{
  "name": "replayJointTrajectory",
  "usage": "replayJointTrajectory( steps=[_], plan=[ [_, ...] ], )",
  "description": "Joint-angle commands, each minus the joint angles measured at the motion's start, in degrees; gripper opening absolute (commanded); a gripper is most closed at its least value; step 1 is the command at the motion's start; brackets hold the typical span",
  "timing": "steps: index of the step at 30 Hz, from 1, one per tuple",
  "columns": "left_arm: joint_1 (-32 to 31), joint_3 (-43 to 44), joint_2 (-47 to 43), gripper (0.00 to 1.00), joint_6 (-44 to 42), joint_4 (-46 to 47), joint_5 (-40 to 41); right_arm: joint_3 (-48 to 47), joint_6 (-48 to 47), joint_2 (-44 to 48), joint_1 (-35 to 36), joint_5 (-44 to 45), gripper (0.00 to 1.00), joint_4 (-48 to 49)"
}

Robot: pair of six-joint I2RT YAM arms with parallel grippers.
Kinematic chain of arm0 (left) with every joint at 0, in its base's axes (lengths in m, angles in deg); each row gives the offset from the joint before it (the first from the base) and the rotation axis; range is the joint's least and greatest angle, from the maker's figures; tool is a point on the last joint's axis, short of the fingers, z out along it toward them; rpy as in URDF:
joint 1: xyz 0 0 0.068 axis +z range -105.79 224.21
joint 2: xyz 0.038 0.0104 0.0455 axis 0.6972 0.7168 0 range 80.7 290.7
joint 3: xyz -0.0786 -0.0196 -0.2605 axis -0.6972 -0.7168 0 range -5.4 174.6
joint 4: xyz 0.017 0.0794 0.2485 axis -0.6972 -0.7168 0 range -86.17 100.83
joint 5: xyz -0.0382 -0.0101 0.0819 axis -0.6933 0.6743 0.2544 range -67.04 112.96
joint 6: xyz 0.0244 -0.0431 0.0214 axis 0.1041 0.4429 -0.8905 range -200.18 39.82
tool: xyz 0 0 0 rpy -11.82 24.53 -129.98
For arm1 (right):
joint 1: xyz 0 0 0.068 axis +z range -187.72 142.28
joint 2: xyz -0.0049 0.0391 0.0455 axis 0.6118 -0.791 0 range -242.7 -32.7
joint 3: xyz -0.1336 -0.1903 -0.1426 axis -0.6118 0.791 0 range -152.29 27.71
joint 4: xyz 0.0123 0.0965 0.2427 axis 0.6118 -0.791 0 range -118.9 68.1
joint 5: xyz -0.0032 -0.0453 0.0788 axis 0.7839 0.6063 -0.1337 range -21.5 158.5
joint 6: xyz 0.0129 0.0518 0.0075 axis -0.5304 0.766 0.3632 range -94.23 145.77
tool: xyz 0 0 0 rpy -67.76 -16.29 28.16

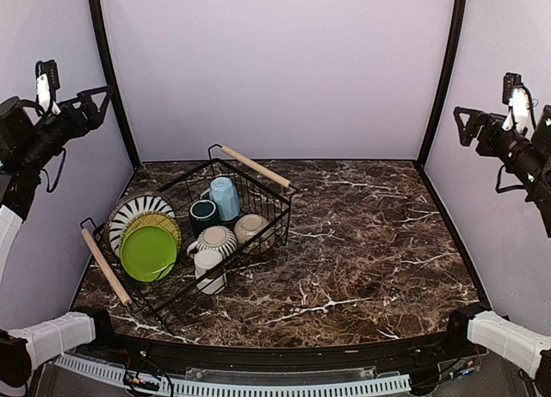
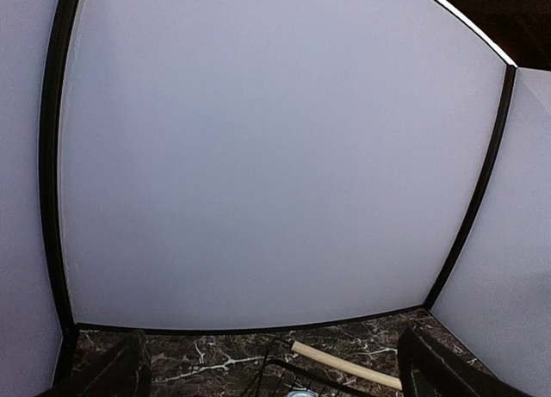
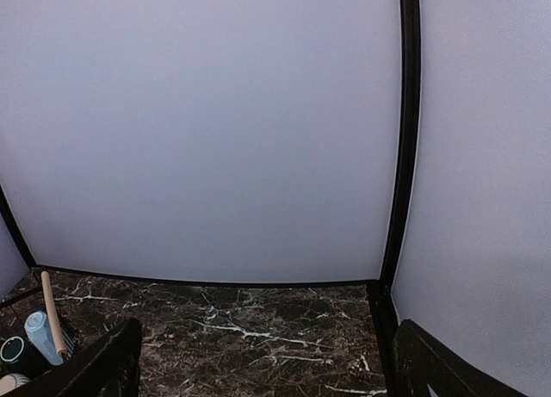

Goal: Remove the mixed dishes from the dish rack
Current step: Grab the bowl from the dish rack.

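Observation:
The black wire dish rack [image 1: 275, 209] with two wooden rod handles stands on the left of the marble table. In it stand the lime green plate [image 1: 147, 253], the olive-yellow plate [image 1: 160, 221] and the striped plate [image 1: 131, 210], with the light blue cup [image 1: 225, 197], dark teal mug [image 1: 204, 214], striped mug [image 1: 217, 240], small white cup [image 1: 208, 269] and cream bowl [image 1: 253, 231]. My left gripper [image 1: 96, 100] is open and empty, raised high at the left wall. My right gripper [image 1: 462, 121] is open and empty, raised high at the right wall.
Light purple walls with black corner posts close in the table [image 1: 370, 242]. The left wrist view shows the rack's far handle [image 2: 344, 364]. The right wrist view shows the blue cup [image 3: 41, 335] and a handle [image 3: 52, 315] at its left edge.

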Motion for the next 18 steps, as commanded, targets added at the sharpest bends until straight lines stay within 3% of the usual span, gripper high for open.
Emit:
replayJointTrajectory(
  steps=[1, 9, 18],
  plan=[
    [-0.22, -0.19, 0.11, 0.99, 2.34, -6.37, -2.31, 0.95, 3.44, -2.47, 1.10, 5.92, 0.99, -1.54],
    [-5.24, -2.06, 2.42, 0.99, 4.64, -14.37, -5.96, 1.02, 10.23, -9.21, 2.26, 8.46, 0.99, -4.84],
    [-16.81, -3.78, 7.91, 0.99, 4.06, -22.94, -1.03, 5.87, 6.79, -10.55, 2.70, -8.62, 0.99, -2.48]
  ],
)
